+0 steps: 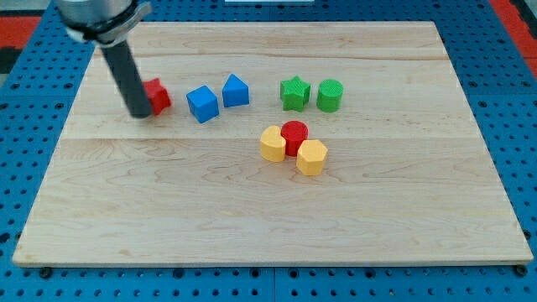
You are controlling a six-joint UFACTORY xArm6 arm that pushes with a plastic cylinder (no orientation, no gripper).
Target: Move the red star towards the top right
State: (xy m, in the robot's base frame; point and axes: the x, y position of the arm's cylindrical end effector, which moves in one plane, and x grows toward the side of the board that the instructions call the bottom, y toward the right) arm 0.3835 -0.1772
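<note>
The red star (158, 96) lies at the upper left of the wooden board (268, 218), partly hidden by my rod. My tip (140, 114) is moving fast, low over the board, right against the star's left side, touching it. To the star's right lie a blue cube (202, 103) and a blue triangular block (236, 91).
A green star (294, 93) and a green cylinder (330, 96) sit right of centre near the top. Below them a red cylinder (294, 135) is packed between a yellow block (273, 144) and a yellow hexagonal block (311, 157). Blue pegboard surrounds the board.
</note>
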